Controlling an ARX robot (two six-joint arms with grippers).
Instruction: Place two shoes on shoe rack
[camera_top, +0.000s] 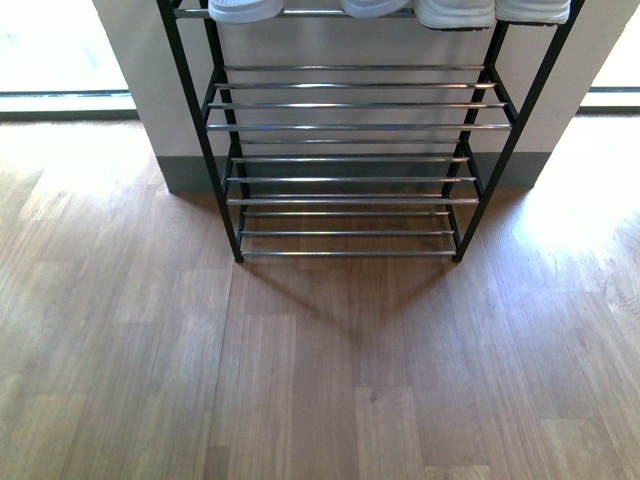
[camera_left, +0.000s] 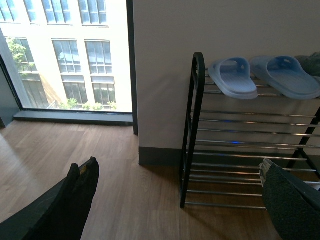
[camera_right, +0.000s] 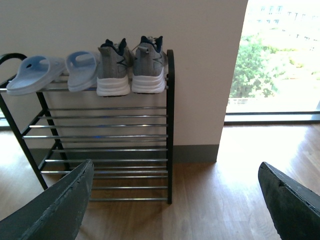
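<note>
The black shoe rack (camera_top: 350, 179) stands against the wall, with both pairs on its top tier. In the right wrist view the two pale blue slides (camera_right: 32, 75) lie beside the grey sneakers (camera_right: 131, 67), which stand at the rack's end. The front view shows only their fronts along its top edge, slides (camera_top: 245, 8) left and sneakers (camera_top: 455, 12) right. My left gripper (camera_left: 182, 200) is open and empty, held low in front of the rack's (camera_left: 192, 125) slide end. My right gripper (camera_right: 175, 210) is open and empty too, back from the rack's (camera_right: 170, 125) sneaker end. Neither arm shows in the front view.
The lower tiers (camera_top: 350, 105) of chrome rods hold nothing. Wooden floor (camera_top: 320, 380) spreads in front of the rack. A white wall with a grey skirting (camera_top: 185, 175) is behind it. Floor-length windows (camera_left: 65, 55) flank the wall on both sides.
</note>
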